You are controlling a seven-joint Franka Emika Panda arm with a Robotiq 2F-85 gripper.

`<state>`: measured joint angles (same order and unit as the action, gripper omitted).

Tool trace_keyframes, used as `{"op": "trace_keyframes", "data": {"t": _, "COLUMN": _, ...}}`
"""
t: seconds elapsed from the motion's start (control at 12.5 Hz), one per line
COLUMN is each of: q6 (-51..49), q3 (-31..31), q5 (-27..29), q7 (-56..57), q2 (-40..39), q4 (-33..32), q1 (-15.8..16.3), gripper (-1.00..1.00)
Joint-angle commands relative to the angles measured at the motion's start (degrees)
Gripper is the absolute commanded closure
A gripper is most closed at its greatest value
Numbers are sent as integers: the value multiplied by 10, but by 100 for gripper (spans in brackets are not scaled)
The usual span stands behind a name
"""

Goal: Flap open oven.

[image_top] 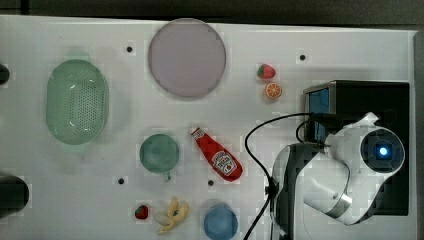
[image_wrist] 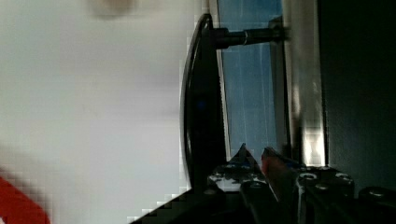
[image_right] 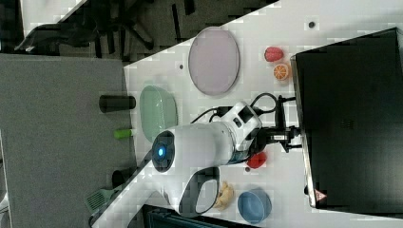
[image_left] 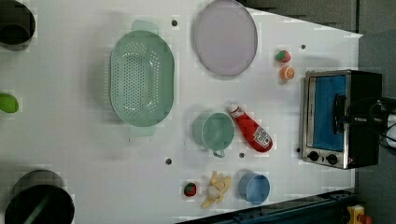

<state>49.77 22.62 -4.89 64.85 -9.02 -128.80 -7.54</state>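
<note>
The oven (image_left: pixel 338 119) is seen at the left view's right edge of the white surface (image_left: pixel 84 149), with its blue glass door (image_left: pixel 329 112) shut flat against the silver frame. The gripper (image_left: pixel 340 112) is placed at the dark bar handle (image_wrist: pixel 198 107) near the top of the door. In the wrist view one of the fingers (image_wrist: pixel 243 161) is seen tucked into the gap between bar and glass, so the fingers are judged to be narrowly set about the handle rather than spread wide. For the door to be flapped open well, the bar should be kept hooked and drawn outward and down along the hinge's arc, not straight back, so that the light oven is not dragged across the surface. The ketchup bottle (image_left: pixel 251 129) lies close to the door's swing.
</note>
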Motion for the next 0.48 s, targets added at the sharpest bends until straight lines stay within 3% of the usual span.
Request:
{"op": "trace_keyframes", "data": {"t": 0.08, "q6": 9, "q3": -15, "q5": -2, "q7": 16, "q2": 6, "q4": 1, "q1": 7, "gripper": 65}}
{"op": "trace_keyframes", "data": {"t": 0.24, "q6": 8, "q3": -22, "q5": -30, "q7": 4, "q2": 4, "q4": -2, "q1": 15, "gripper": 65}}
{"op": "trace_keyframes", "data": {"t": 0.48, "q6": 6, "q3": -42, "q5": -128, "q7": -109, "q2": 4, "q4": -11, "q1": 31, "gripper": 65}}
